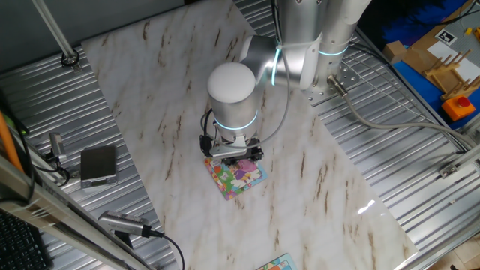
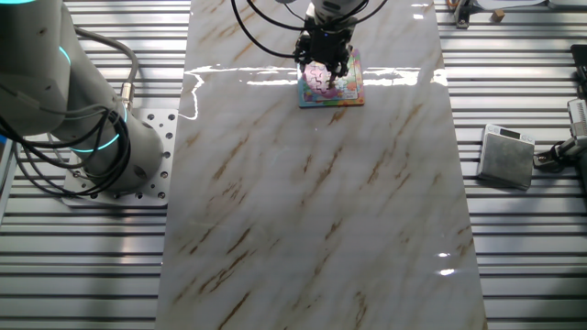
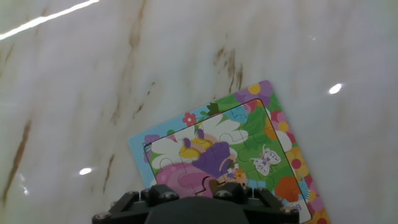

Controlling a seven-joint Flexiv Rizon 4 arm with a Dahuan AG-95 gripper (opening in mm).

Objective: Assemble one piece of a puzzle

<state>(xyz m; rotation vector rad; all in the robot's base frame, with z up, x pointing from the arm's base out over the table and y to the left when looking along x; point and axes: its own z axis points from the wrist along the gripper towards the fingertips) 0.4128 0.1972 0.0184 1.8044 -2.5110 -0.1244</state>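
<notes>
The arm is hanging straight down over the puzzle (image 1: 235, 177), which is lying flat on the marble table (image 1: 315, 187) near the middle of the slab. The gripper (image 1: 238, 157) is hovering right above the board, its tip close to the picture's pink middle.

In the hand view the puzzle (image 3: 249, 149) is sitting askew, its edges running diagonally across the frame, one corner pointing up and to the right. The piece (image 3: 216, 159), purple, is showing at the centre of the board, just in front of the dark gripper body at the bottom edge. It is probably resting on or in its gap, but the view is too soft to say whether it is seated flush or lying slightly proud of its neighbours.

The fingertips are showing only faintly: the hand camera is catching them at the bottom edge by the black housing, and in the other fixed view the gripper (image 2: 323, 57) is a dark clump over the puzzle (image 2: 332, 84). Still, the fingers are partly spread, not pressed together.

The relation that matters next is this: the piece is lying directly below and just ahead of the fingers, and the gap's outline is turned with the skewed board. Any pressing or seating move is likely calling for a straight descent, with the wrist matched to that diagonal.
</notes>
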